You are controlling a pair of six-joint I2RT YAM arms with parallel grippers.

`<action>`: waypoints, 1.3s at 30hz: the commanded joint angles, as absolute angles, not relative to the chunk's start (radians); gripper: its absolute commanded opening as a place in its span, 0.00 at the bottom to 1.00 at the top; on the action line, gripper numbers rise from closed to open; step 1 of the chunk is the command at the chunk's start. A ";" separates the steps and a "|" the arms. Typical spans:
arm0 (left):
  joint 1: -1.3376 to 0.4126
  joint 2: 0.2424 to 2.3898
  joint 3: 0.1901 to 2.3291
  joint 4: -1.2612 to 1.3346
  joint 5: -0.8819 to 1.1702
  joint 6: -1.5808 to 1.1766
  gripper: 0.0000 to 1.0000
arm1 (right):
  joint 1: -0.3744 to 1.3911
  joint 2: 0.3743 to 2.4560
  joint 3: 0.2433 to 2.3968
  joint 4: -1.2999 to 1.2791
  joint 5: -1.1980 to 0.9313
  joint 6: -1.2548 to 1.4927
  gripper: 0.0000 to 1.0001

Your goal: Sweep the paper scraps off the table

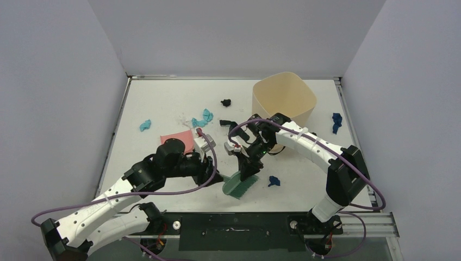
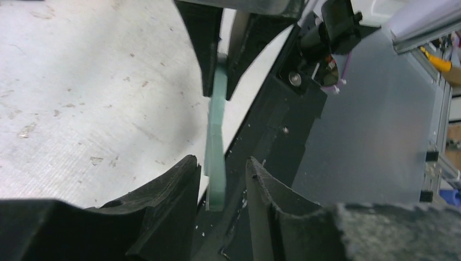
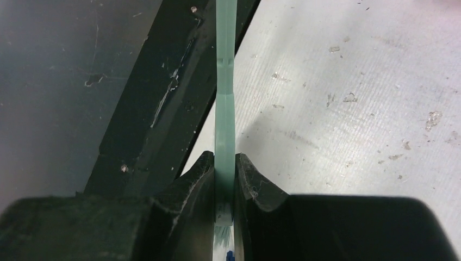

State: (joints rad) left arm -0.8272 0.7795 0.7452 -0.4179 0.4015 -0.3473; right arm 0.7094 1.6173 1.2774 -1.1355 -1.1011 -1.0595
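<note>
The right gripper [image 3: 224, 163] pinches the green brush [image 3: 225, 81]; the left gripper [image 2: 220, 171] is spread, the handle between its 2 fingers [image 2: 174, 190].

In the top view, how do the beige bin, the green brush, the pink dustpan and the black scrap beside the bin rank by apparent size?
1. beige bin
2 and 3. green brush and pink dustpan: they look alike, and the left arm hides part of the dustpan, so unranked
4. black scrap
</note>
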 commanded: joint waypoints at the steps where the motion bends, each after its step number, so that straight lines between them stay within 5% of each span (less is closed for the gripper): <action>1: -0.903 0.860 0.857 -0.524 0.410 -0.226 0.36 | 0.728 1.637 1.359 -1.230 -1.096 -1.152 0.06; 11: -1.035 0.962 0.913 -0.544 0.286 -0.174 0.28 | 0.734 1.667 1.371 -1.256 -1.106 -1.160 0.07; 18: -1.037 0.936 0.896 -0.523 0.242 -0.203 0.00 | 0.735 1.669 1.367 -1.249 -1.111 -1.156 0.09; 21: -1.037 0.933 0.892 -0.537 0.234 -0.215 0.00 | 0.733 1.665 1.362 -1.189 -1.106 -1.076 0.26; 24: -1.036 0.912 0.898 -0.560 0.221 -0.230 0.00 | 0.728 1.604 1.300 -0.956 -1.053 -0.837 0.58; 27: -1.037 0.870 0.912 -0.615 0.129 -0.263 0.00 | 0.729 1.486 1.197 -0.721 -0.965 -0.673 0.75; 39: -1.032 0.682 0.999 -0.913 -0.532 -0.487 0.00 | 0.732 1.470 1.158 -0.329 -0.564 -0.275 0.80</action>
State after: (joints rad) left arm -1.0325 0.7277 0.9253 -0.8295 -0.2401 -0.3805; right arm 0.7322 1.4670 1.1675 -0.5289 -0.7025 -0.4427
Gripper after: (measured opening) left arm 0.086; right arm 0.803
